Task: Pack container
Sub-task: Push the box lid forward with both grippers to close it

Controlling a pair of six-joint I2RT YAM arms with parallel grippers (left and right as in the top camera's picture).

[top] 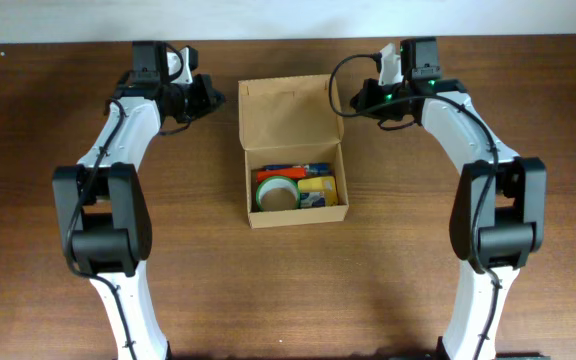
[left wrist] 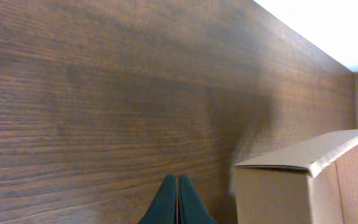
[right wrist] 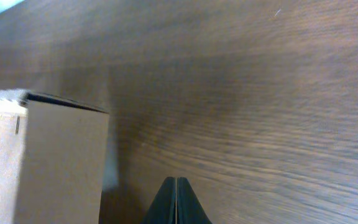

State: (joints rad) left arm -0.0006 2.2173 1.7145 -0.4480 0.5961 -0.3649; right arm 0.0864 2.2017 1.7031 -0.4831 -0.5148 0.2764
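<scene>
Cardboard container [top: 298, 216] mid-table [top: 28, 300], flap lid [top: 288, 110] open at the far side, tape roll [top: 277, 194] and yellow pad [top: 319, 187] inside. Left gripper [top: 213, 97] and right gripper [top: 353, 98] flanking the flap, fingers pressed together, empty. Likely risk: uneven nudging, skewing the light box.

You have open dark-brown wooden table [top: 298, 290] in front of the tan cardboard box [top: 249, 190] and along both its sides. Its hinged flap lid [top: 288, 108] is thrown back at the far end, hemmed in by the closed left gripper [top: 218, 98] and closed right gripper [top: 346, 100]. From above the mouth is reachable, though a green-rimmed tape roll [top: 278, 195] and a yellow pad [top: 318, 186] crowd the floor.
</scene>
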